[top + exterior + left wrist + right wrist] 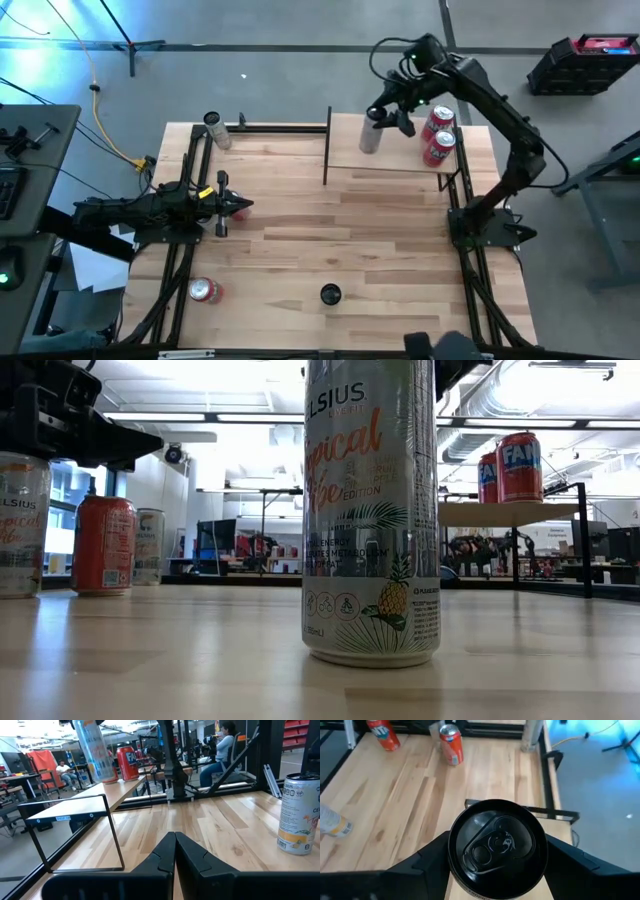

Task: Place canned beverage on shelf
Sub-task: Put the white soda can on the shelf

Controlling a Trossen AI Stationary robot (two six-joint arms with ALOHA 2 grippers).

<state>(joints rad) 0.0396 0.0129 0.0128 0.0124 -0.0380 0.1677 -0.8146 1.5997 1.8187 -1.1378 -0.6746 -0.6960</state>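
One can (497, 845) is clamped upright by the right gripper (388, 115) over the shelf (400, 155), seemingly touching; left gripper (236, 207) shut, empty.

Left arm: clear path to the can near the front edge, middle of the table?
Probably yes. The left gripper is shut and empty over the table's left side, and only bare table lies between it and the black-topped can. It must open first.
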